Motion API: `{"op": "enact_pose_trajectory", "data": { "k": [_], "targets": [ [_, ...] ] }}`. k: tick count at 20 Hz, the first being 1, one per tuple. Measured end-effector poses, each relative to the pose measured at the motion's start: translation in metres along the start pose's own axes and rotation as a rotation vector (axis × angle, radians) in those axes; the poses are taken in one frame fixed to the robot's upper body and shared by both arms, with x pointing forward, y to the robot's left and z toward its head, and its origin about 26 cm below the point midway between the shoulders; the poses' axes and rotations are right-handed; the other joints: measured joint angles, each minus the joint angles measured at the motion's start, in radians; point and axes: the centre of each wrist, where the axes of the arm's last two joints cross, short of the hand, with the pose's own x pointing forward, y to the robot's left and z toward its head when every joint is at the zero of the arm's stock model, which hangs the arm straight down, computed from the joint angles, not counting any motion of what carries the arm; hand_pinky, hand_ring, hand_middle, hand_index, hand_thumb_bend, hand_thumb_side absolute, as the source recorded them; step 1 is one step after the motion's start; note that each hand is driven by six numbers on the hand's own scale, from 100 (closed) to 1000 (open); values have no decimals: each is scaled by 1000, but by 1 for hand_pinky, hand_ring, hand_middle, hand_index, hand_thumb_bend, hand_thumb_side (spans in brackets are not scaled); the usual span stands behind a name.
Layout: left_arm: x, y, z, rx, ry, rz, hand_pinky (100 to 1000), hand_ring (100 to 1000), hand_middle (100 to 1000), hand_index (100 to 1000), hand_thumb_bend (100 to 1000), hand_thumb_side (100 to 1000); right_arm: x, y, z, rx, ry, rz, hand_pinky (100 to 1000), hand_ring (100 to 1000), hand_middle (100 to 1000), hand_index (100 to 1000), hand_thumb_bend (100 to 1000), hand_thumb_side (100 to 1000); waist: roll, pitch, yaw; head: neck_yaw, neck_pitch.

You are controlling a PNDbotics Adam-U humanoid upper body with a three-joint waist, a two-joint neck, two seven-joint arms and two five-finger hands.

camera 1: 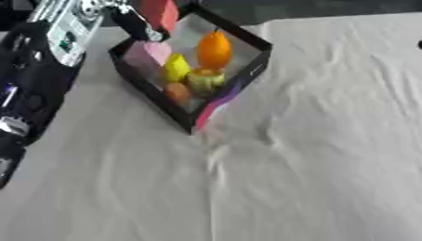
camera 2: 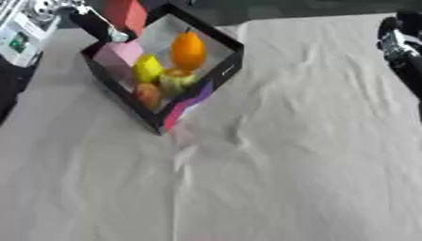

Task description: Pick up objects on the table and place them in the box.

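Where left hand (camera 1: 144,21) meets box (camera 1: 247,75), fingers blurred.

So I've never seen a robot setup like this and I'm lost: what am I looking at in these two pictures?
Both pictures come from a stereo camera in a humanoid robot's head, looking down at its work, so they are nearly the same picture. A table under a wrinkled white cloth carries a black open box. Inside are toy foods: an orange fruit, a yellow piece, a pink block, a greenish-yellow piece and a small orange-brown one. The black and silver arm at the left is the robot's; its left hand holds a red block over the box. The right arm shows at the right edge; its hand is open.
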Motion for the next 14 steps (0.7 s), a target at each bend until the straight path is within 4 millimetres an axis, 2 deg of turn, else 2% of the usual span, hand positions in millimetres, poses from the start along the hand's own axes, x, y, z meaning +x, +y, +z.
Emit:
{"op": "enact_pose_trajectory", "data": {
  "k": [1, 2, 4, 7, 8, 9, 10, 12, 14],
  "targets": [
    [3, -4, -3, 3, -1, -5, 865, 856, 825, 841, 762, 152, 0, 1, 0, 3, 0, -3, 850, 780, 797, 877, 198, 536, 0, 0, 0, 2, -2],
    [4, -6, -4, 11, -1, -12, 900, 892, 868, 909, 791, 393, 0, 1, 0, 4, 1, -6, 850, 780, 797, 877, 198, 536, 0, 0, 0, 3, -2],
    [5, -4, -4, 78, 6, -17, 887, 878, 864, 910, 736, 513, 0, 1, 0, 4, 3, -7, 850, 780, 797, 877, 196, 536, 0, 0, 4, 2, -2],
    [7, 12, 4, 284, 29, 29, 844, 832, 825, 880, 636, 526, -4, 0, 3, -1, 13, -6, 850, 780, 797, 877, 194, 537, 0, 0, 23, -10, -1],
    [6, 18, 9, 353, 36, 69, 826, 811, 803, 859, 569, 528, -5, -1, 4, -5, 18, -5, 850, 780, 797, 877, 194, 536, 0, -1, 29, -17, 0],
    [4, 23, 15, 416, 43, 125, 818, 802, 793, 853, 542, 521, -6, -2, 5, -10, 22, -4, 850, 780, 797, 877, 194, 534, 0, -1, 37, -25, 4],
    [0, 27, 24, 475, 53, 189, 794, 770, 764, 831, 480, 505, -8, -3, 5, -16, 26, -3, 850, 780, 798, 877, 195, 531, 0, -2, 45, -34, 8],
    [-10, 34, 46, 575, 77, 331, 770, 742, 741, 803, 417, 506, -10, -5, 7, -30, 31, 1, 850, 780, 798, 877, 196, 526, 0, -9, 61, -53, 17],
    [-21, 35, 71, 641, 105, 471, 770, 742, 744, 801, 392, 521, -11, -9, 8, -46, 34, 8, 850, 781, 799, 877, 189, 526, 0, -27, 76, -75, 25]
  ]
}}
